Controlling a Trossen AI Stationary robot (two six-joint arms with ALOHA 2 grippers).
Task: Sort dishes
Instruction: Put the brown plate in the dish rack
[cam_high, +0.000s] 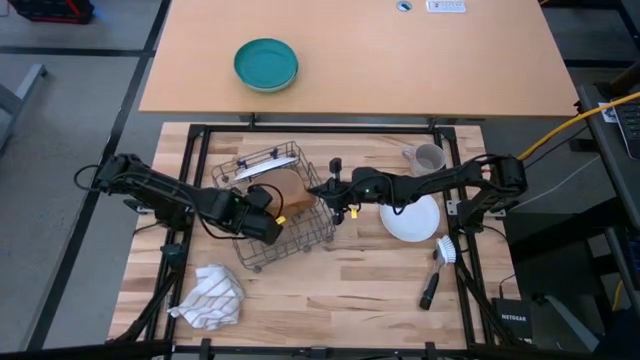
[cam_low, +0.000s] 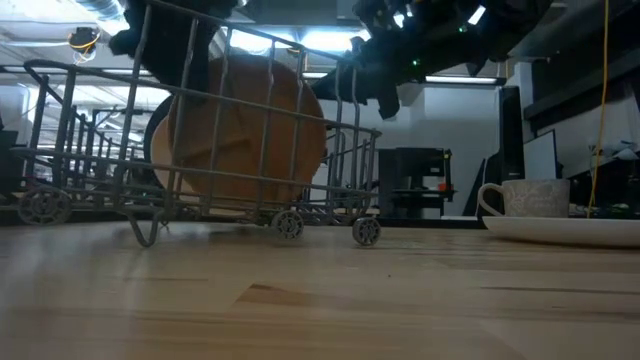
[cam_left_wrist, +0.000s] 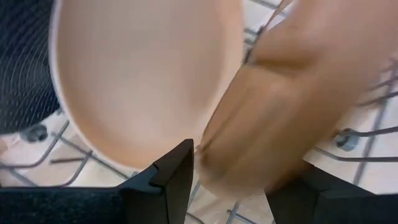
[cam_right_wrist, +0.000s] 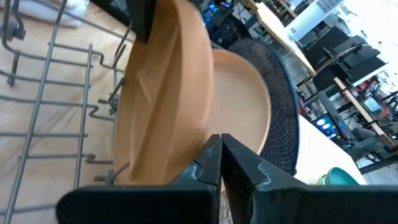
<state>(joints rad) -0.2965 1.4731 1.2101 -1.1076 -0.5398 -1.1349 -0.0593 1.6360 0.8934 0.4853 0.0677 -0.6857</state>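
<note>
A tan bowl (cam_high: 290, 188) stands on edge in the wire rack (cam_high: 300, 240), its lower rim (cam_low: 235, 205) down among the wires. A tan plate (cam_right_wrist: 283, 99) stands on edge right behind it. My left gripper (cam_high: 272, 215) reaches down into the rack from the left, open, with its fingers on either side of the bowl's wall. My right gripper (cam_high: 322, 190) comes in about level from the right, shut, its tips at the bowl's rim. A white plate (cam_high: 412, 222) lies flat on the table at the right. A grey mug (cam_high: 428, 157) stands beyond the plate. My left gripper has one finger (cam_left_wrist: 180, 168) on the bowl's hollow side and the other (cam_left_wrist: 311, 193) on its outer wall (cam_left_wrist: 261, 137), slanting down from above; I cannot tell whether either finger touches. My right gripper's shut fingertips (cam_right_wrist: 211, 149) sit at the bowl's upper rim (cam_right_wrist: 208, 118), coming about level from the table's right; I cannot tell whether they touch it.
On the far tabletop sits a teal bowl (cam_high: 266, 65). A white striped cloth (cam_high: 212, 298) lies crumpled at the near left, and a dish brush (cam_high: 440, 265) lies at the near right. Bare wood spreads between them along the near edge.
</note>
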